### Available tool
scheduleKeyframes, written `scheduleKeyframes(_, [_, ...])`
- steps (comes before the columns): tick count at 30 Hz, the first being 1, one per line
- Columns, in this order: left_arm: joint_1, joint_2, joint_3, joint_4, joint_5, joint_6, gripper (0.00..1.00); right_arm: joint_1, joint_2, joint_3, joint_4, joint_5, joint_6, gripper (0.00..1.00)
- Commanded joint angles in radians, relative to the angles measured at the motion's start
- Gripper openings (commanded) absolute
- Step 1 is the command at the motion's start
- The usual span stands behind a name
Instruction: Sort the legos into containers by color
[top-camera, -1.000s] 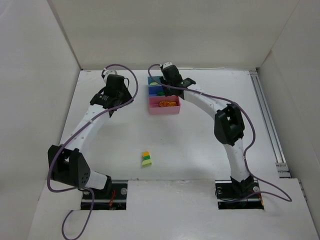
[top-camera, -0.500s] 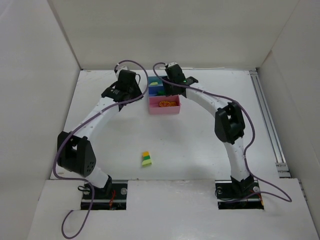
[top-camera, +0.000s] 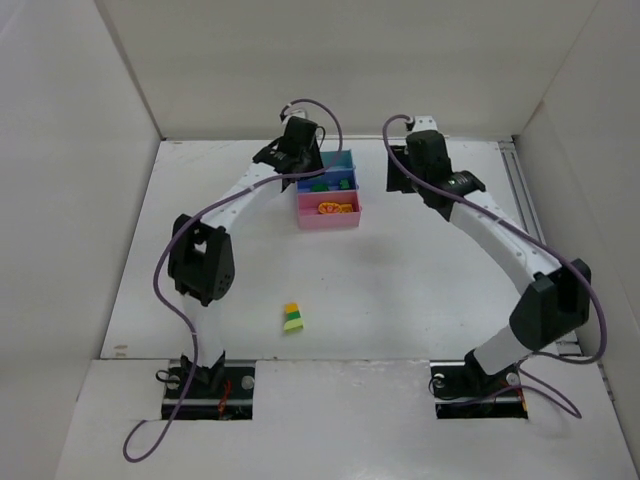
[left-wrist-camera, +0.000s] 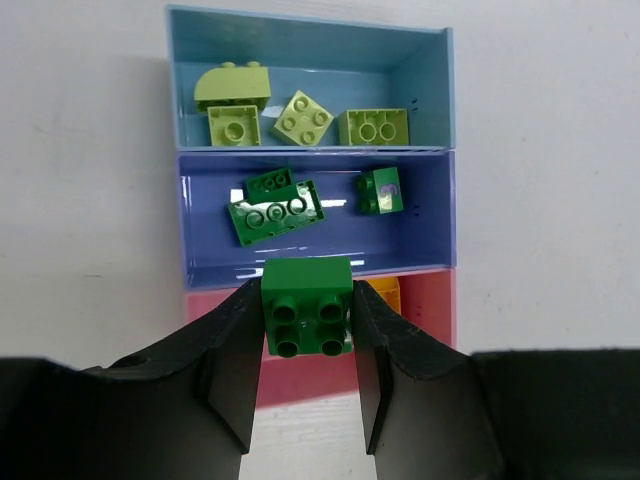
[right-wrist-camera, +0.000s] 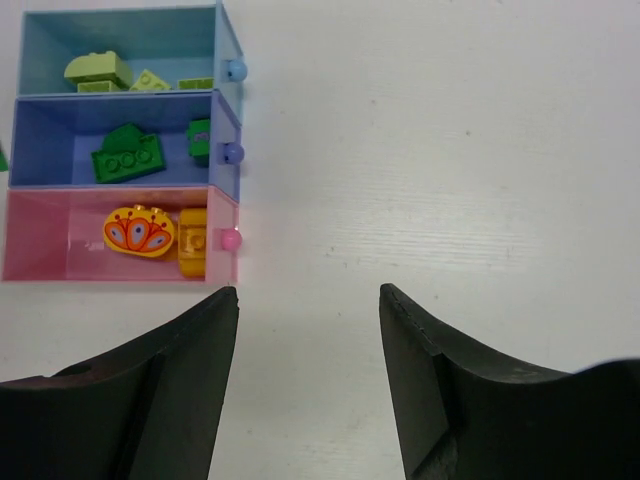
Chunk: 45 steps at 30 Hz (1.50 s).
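Glossy moulded plastic on the dark green brick (left-wrist-camera: 307, 320), studs catching the light. Shiny, slightly see-through plastic for the teal tray (left-wrist-camera: 310, 45), blue tray (left-wrist-camera: 420, 250) and pink tray (left-wrist-camera: 425, 310), walls smooth with soft reflections. Matt black plastic on the fingers (left-wrist-camera: 225, 370), faintly grainy. Matt white table (right-wrist-camera: 450, 150), smooth, faintly streaked. Smooth white shells on the arms (top-camera: 255, 185), with matt black joints; rubbery sheen on the purple cable (top-camera: 158, 290).

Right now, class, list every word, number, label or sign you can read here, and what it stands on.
No text here can be read.
On the dark green brick lying in the blue tray: a small pale mark, too blurred to read.
On the orange piece in the pink tray: a painted pattern, no letters.
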Motion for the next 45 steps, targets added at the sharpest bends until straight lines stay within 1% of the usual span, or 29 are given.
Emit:
scheduleKeyframes(1, [-0.010,0.064,0.091,-0.038,-0.048,0.026,0.00,-0.021,-0.100,-0.103,0.038,0.002,0.033,0.64])
scheduleKeyframes(2, [-0.010,0.082,0.130,-0.039,-0.048,0.026,0.00,-0.022,-0.123,-0.157,0.038,0.002,0.033,0.64])
scheduleKeyframes(3, [-0.010,0.098,0.147,-0.048,-0.057,0.016,0.00,-0.034,-0.167,-0.183,0.038,0.002,0.033,0.64])
scheduleKeyframes(5, [-0.010,0.139,0.173,-0.048,-0.057,0.016,0.00,-0.044,-0.201,-0.234,0.038,0.013,0.033,0.64])
scheduleKeyframes(11, [-0.019,0.231,0.236,-0.048,-0.043,0.007,0.00,-0.095,-0.287,-0.291,0.000,0.033,0.033,0.65])
scheduleKeyframes(12, [-0.019,0.231,0.236,-0.048,-0.061,0.007,0.01,-0.095,-0.287,-0.301,0.000,0.033,0.033,0.65])
scheduleKeyframes(13, [-0.019,0.245,0.236,-0.048,-0.062,0.007,0.04,-0.106,-0.301,-0.302,-0.011,0.033,0.033,0.65])
scheduleKeyframes(15, [-0.019,0.256,0.236,-0.039,-0.083,0.007,0.06,-0.106,-0.310,-0.312,-0.011,0.042,0.033,0.65])
scheduleKeyframes(17, [-0.019,0.256,0.227,-0.039,-0.092,0.007,0.09,-0.106,-0.310,-0.323,-0.020,0.042,0.033,0.65])
scheduleKeyframes(19, [-0.019,0.268,0.227,-0.039,-0.092,0.007,0.17,-0.106,-0.319,-0.335,-0.020,0.042,0.033,0.65])
scheduleKeyframes(20, [-0.019,0.268,0.227,-0.039,-0.092,0.007,0.27,-0.106,-0.319,-0.335,-0.020,0.042,0.033,0.65])
scheduleKeyframes(21, [-0.019,0.268,0.227,-0.039,-0.092,0.007,0.30,-0.106,-0.319,-0.344,-0.029,0.042,0.033,0.65])
scheduleKeyframes(25, [-0.028,0.216,0.174,-0.016,-0.092,0.007,0.48,-0.106,-0.319,-0.345,-0.029,0.042,0.021,0.66])
scheduleKeyframes(27, [-0.040,0.205,0.146,0.007,-0.092,0.018,0.53,-0.106,-0.328,-0.345,-0.029,0.033,0.009,0.66])
scheduleKeyframes(28, [-0.040,0.190,0.146,0.007,-0.092,0.018,0.57,-0.106,-0.328,-0.345,-0.029,0.033,0.009,0.66])
scheduleKeyframes(31, [-0.050,0.179,0.146,0.007,-0.092,0.018,0.59,-0.106,-0.339,-0.345,-0.029,0.033,0.009,0.66])
scheduleKeyframes(32, [-0.050,0.169,0.146,0.007,-0.092,0.018,0.63,-0.106,-0.339,-0.355,-0.029,0.033,0.009,0.66])
scheduleKeyframes(36, [-0.050,0.146,0.146,0.007,-0.092,0.027,0.71,-0.106,-0.388,-0.355,-0.029,0.033,-0.001,0.66])
scheduleKeyframes(37, [-0.050,0.145,0.146,0.007,-0.092,0.027,0.77,-0.106,-0.406,-0.364,-0.039,0.033,-0.001,0.66])
scheduleKeyframes(40, [-0.050,0.100,0.146,-0.015,-0.092,0.027,0.85,-0.097,-0.430,-0.375,-0.039,0.022,-0.013,0.68])
scheduleKeyframes(42, [-0.050,0.042,0.122,-0.032,-0.117,0.018,1.00,-0.088,-0.439,-0.375,-0.048,0.009,-0.034,0.68])
scheduleKeyframes(43, [-0.059,0.011,0.100,-0.032,-0.127,0.018,1.00,-0.074,-0.439,-0.375,-0.048,0.009,-0.034,0.68])
scheduleKeyframes(44, [-0.059,-0.024,0.030,-0.032,-0.137,0.007,1.00,-0.052,-0.439,-0.387,-0.048,0.009,-0.034,0.68])
scheduleKeyframes(45, [-0.059,-0.104,-0.060,-0.023,-0.150,-0.008,1.00,-0.022,-0.439,-0.397,-0.048,0.009,-0.048,0.68])
